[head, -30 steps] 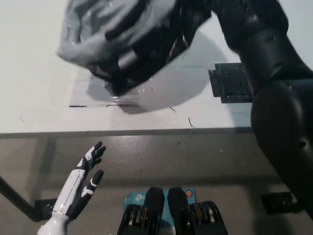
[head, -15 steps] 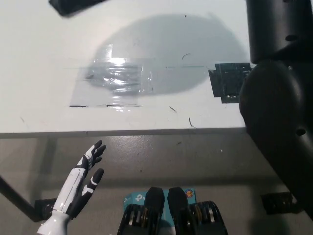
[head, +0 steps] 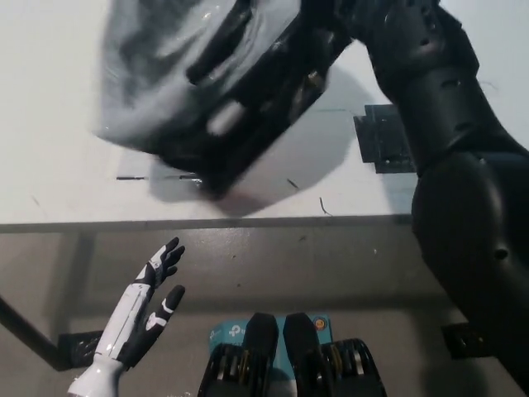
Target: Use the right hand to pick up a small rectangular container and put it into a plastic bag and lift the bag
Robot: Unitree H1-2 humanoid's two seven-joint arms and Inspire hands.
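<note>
A clear, grey-looking plastic bag [head: 165, 74] hangs in the air above the white table [head: 50, 190], blurred by motion. The black shape against it is my right hand, tilted, well above the tabletop. My black right arm reaches up from the right edge, and the right hand [head: 326, 21] is partly closed on the bag near the picture's upper edge. The white left hand [head: 147, 308] rests at the lower left below the table edge, fingers spread, holding nothing.
A dark gridded patch [head: 382, 139] lies on the table beside my right arm. A thin black line [head: 132, 177] marks the tabletop under the bag. The table's front edge [head: 207, 222] runs across the middle, with grey floor below it.
Half a second ago the bag had swung up almost out of view, leaving only its shadow on the table. It has now dropped back into view, lower than a second ago.
</note>
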